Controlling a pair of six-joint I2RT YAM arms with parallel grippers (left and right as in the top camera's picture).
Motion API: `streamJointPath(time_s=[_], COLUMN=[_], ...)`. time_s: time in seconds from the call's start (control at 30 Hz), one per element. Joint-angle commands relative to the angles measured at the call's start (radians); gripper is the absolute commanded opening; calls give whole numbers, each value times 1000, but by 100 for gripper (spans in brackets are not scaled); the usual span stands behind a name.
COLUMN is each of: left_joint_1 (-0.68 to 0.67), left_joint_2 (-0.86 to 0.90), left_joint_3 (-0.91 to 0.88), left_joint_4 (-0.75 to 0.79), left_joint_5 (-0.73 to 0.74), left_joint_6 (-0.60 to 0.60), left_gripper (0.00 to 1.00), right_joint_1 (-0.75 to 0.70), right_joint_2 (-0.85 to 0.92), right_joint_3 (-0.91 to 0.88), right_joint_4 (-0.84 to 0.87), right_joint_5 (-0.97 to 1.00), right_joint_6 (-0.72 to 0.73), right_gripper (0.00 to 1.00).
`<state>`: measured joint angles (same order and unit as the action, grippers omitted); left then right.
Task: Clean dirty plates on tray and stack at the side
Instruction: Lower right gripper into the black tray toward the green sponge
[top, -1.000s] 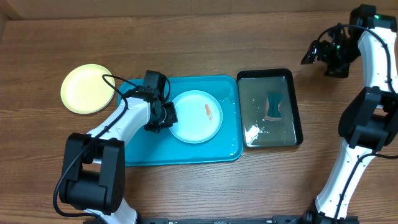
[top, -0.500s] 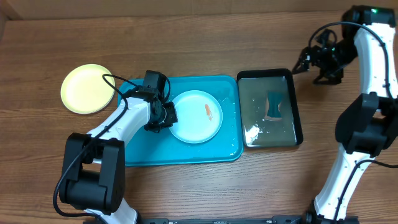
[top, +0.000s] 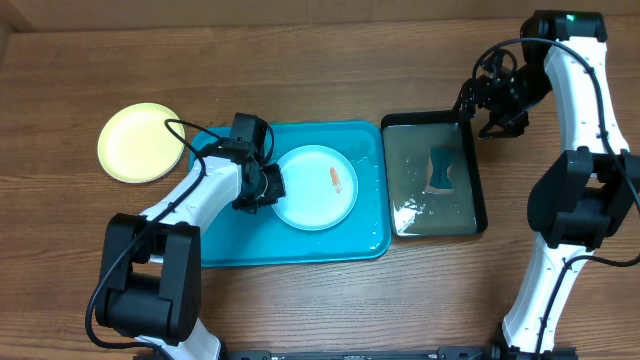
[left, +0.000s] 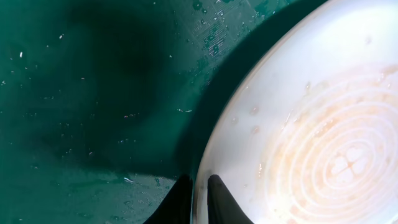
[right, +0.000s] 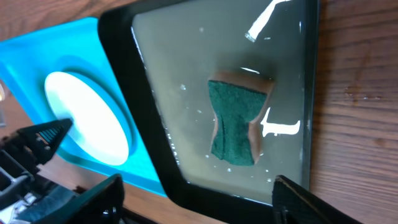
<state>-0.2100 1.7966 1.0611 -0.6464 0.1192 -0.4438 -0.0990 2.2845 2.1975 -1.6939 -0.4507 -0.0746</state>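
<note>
A pale, whitish plate (top: 316, 187) with an orange smear lies on the turquoise tray (top: 230, 240). My left gripper (top: 268, 187) is shut on that plate's left rim. In the left wrist view the two dark fingertips (left: 180, 202) pinch the edge of the plate (left: 298, 124), whose centre is stained orange, over the wet tray (left: 93, 93). A yellow-green plate (top: 140, 143) sits on the table left of the tray. My right gripper (top: 478, 103) hovers open over the far right corner of the black tray (top: 425, 116), holding nothing. In its own view, the right gripper (right: 196, 205) hangs open above the sponge.
The black tray (right: 124, 68) holds water and a green sponge (right: 239, 118), which also shows in the overhead view as a sponge (top: 440, 168). It stands just right of the turquoise tray (right: 37, 56). Bare wooden table lies around both trays.
My right arm has swung left, from beyond the black tray to over its far right corner, and its jaws have narrowed a little. The left arm and the plate have not moved.
</note>
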Motion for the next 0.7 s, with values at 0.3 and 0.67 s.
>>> streamJointPath(time_s=[0.3,0.67], left_joint_1=[-7,-7], left_joint_2=[14,14], left_joint_3=[8,8], left_joint_4=[-3,-4], left_joint_5=[3,4], left_joint_6=[19,22], left_gripper=[13,13], right_joint_1=[134,199], right_joint_2=[-214,-346], right_joint_3=[-34,-227], right_joint_4=[0,91], right_joint_5=[222,345], right_joint_6=[130,219], right_gripper=[74,73])
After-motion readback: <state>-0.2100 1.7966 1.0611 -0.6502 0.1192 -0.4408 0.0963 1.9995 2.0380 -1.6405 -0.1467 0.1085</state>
